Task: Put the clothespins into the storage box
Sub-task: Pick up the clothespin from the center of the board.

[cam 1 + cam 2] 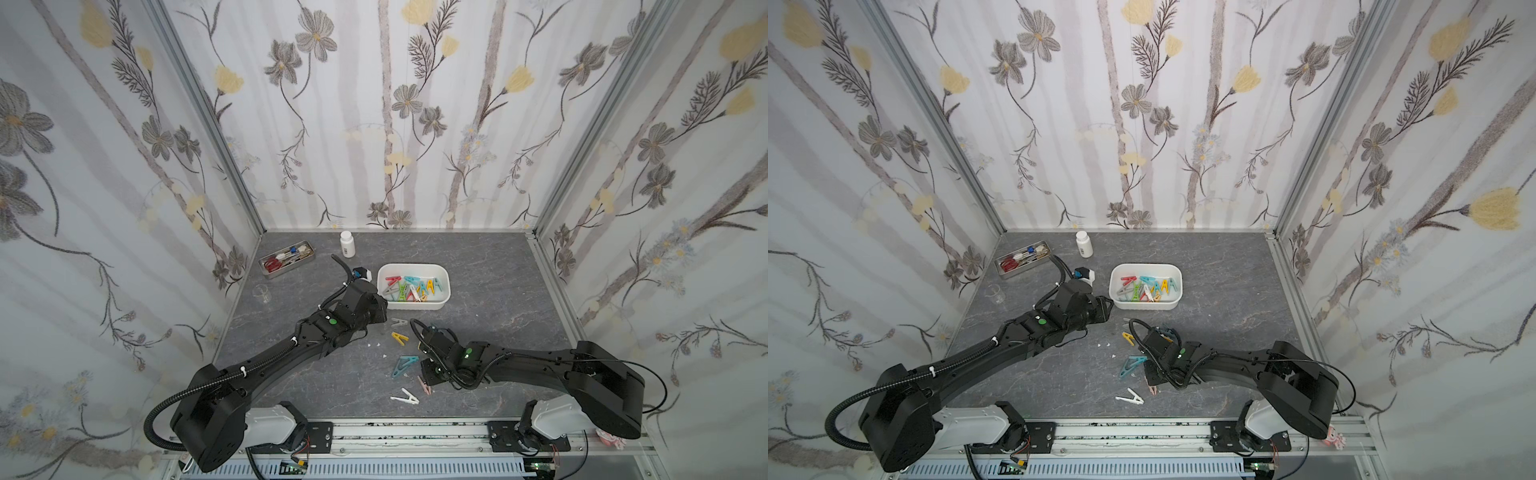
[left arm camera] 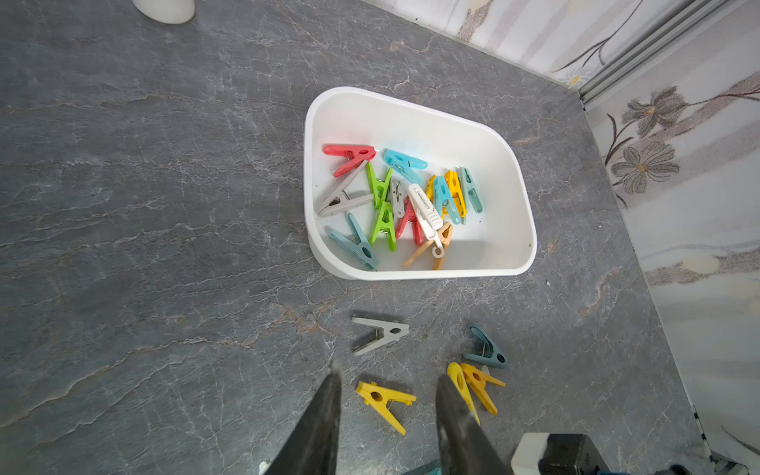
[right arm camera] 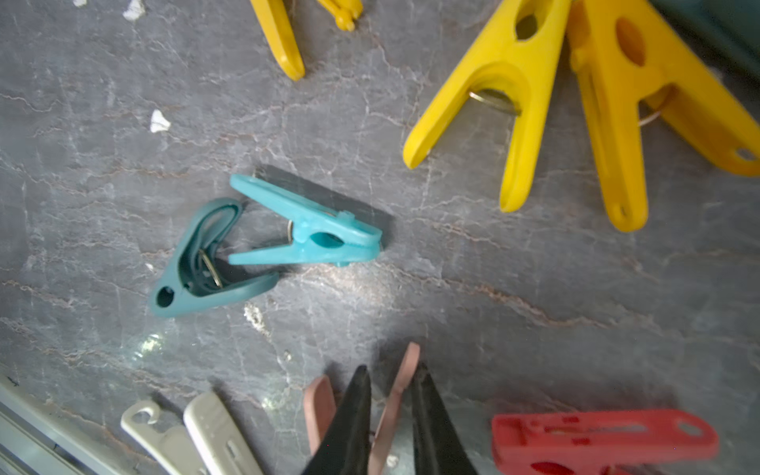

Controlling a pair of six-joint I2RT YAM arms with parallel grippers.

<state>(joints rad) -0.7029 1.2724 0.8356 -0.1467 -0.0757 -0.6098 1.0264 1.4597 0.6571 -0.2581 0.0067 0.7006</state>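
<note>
the grey marble-patterned table carries everything. the left arm reaches out long, its wrist just beside the white plastic storage box and tilted downward. the right arm lies low, well short of the box, with its wrist bent to the tabletop. about a dozen coloured plastic clothespins lie inside the box, and several more are loose on the robot's side of it. the left gripper is spread and empty above a yellow clothespin near the box. the right gripper is closing around one leg of a pink clothespin, farther from the box. these pegs look light, stiff and smooth. a one-leg hold may let the peg swivel, so gripping across the hinge seems safer.
</note>
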